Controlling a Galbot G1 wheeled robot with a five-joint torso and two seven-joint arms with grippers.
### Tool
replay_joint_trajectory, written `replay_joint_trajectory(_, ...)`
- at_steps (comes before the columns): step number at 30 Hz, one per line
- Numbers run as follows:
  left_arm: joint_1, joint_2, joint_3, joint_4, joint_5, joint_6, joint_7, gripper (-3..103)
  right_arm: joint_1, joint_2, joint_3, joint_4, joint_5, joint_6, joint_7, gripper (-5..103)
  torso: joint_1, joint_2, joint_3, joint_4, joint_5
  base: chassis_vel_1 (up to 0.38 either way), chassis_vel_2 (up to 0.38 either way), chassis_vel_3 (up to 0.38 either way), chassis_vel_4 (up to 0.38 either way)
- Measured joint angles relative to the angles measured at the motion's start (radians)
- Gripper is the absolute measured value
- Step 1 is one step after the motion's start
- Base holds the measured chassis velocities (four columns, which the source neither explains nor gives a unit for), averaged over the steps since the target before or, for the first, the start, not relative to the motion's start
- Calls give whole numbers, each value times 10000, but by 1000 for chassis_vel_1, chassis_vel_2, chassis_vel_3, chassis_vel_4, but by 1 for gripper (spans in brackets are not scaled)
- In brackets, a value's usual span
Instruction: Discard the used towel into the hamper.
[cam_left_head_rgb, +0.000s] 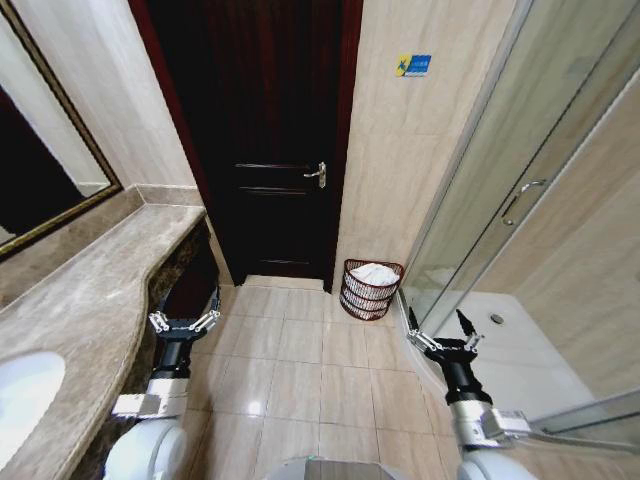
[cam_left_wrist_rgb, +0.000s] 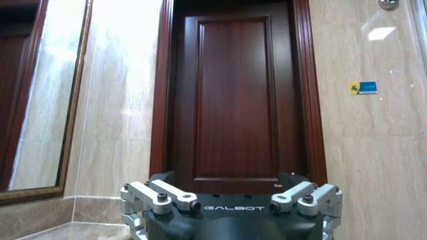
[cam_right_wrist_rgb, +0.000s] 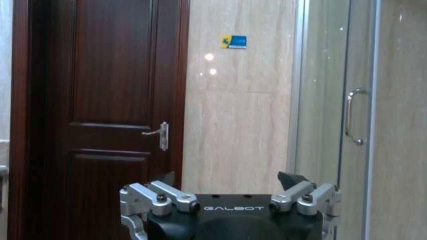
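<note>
So a fair bit is cut off for us here. Both wrist views clip our hands at the bottom edge, though the silver finger linkages and black palms still show, with the dark fingertips above them. In the head view the sink (cam_left_head_rgb: 25, 395) is sliced off at the left edge, and the mirror (cam_left_head_rgb: 40, 150) only shows in part.

The left hand (cam_left_head_rgb: 184, 322) is spread wide open with nothing in it, touching nothing. It hangs just off the front edge of the marble worktop (cam_left_head_rgb: 90, 290), over the tiled floor (cam_left_head_rgb: 300, 370). The right hand (cam_left_head_rgb: 444, 334) is just as wide open and empty, held in the air at about door-handle height.

Both arms come up from the bottom of the head view, forearms roughly level and pointing forward toward the dark wooden door (cam_left_head_rgb: 260, 140), hands at about the same height.

The hamper (cam_left_head_rgb: 371, 290) stands on the floor against the beige wall, tucked between the door frame and the shower glass, well apart from both hands. There's a white towel (cam_left_head_rgb: 375, 273) bunched up inside it, showing over the rim.
</note>
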Motion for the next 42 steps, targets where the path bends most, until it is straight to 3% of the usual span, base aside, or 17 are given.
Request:
replay_joint_trajectory(34,-1,-32,82,-120,159,184,101,100,-157,51,138,-25,275,448,10,100,1,0,0,-3,2,88,-95,-94,92)
replay_joint_trajectory(42,-60,-63,152,0,119,169,90,100,284,285,18,-7,140,371,438,100,1,0,1,-1,2,41,-31,-33,28)
